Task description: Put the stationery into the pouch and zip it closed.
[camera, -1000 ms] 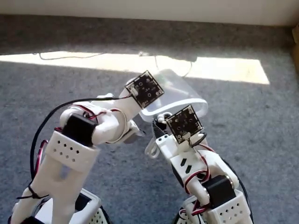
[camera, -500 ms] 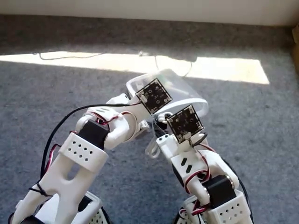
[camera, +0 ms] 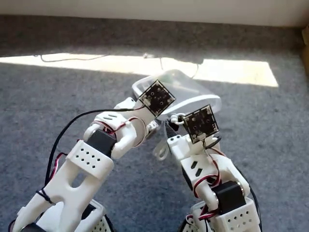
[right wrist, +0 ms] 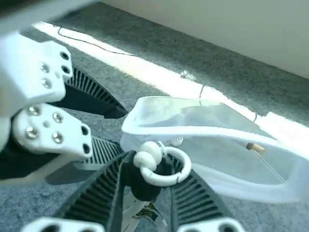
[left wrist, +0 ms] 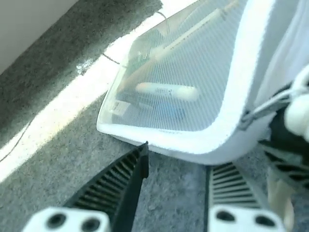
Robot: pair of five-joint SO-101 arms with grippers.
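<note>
Grey carpet [camera: 58,96] with a sunlit strip. The translucent white mesh pouch [left wrist: 193,87] lies just ahead of the left gripper [left wrist: 183,162], whose jaws stand partly open. Inside are a wooden pencil [left wrist: 193,31], a white tube [left wrist: 166,91] and a blue item [left wrist: 169,110]. The right gripper [right wrist: 147,168] is clamped on the white zipper-pull ring [right wrist: 184,163] at the pouch's near edge.

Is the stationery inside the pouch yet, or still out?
Inside. Through the pouch's mesh side, a pencil, a white tube and a blue item lie within it.
</note>
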